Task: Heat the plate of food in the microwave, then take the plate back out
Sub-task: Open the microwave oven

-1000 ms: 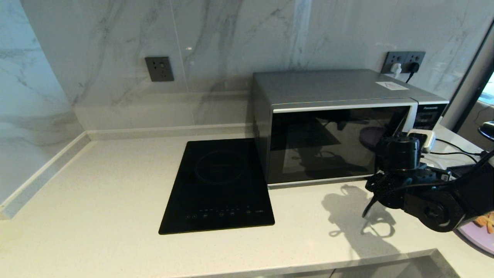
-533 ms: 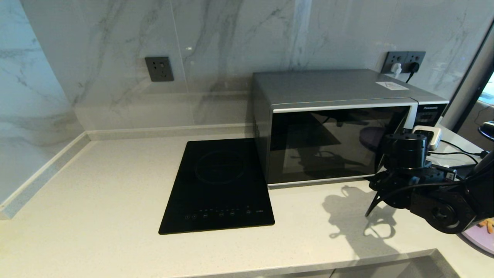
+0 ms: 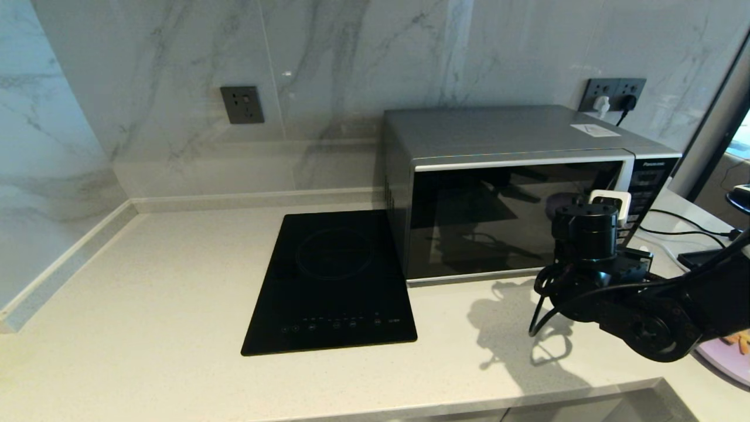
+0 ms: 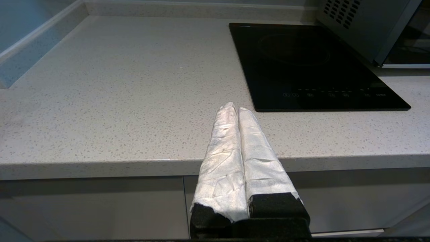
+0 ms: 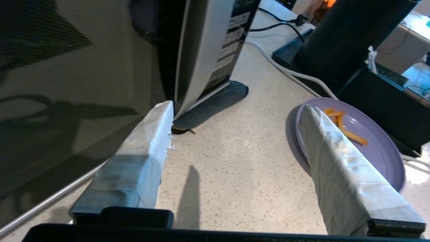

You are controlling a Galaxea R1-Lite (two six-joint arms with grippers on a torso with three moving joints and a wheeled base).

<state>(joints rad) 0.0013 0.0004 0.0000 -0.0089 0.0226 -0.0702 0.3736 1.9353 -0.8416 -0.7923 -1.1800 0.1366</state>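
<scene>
I have the right tool [image 5: 237,111] in front of the microwave [image 3: 515,193], low at the right of the head view, with its two wrapped fingers [image 5: 134,161] wide apart and nothing between them. One finger tip is just beside the lower end of the silver handle strip [image 5: 198,60]; whether it touches, I cannot tell. The door is closed.

The plate of food [image 5: 376,148] lies on the tabletop [image 3: 146,305] at the lower right edge of the head view, near the microwave's right side, partly behind my arm. On it I see orange fries; the chicken piece is hidden.

I judge the door to be stiff and to swing on a hinge at its left, so I would hook a finger behind the handle strip and pull it along an arc. The plate looks rigid, flat and smooth, so probably slippery. The rim is thin, so I would pinch it at the near edge and keep it level, because the loose food can slide.

The left tool [image 4: 239,109], fingers together, is parked over the front edge of the tabletop.
</scene>
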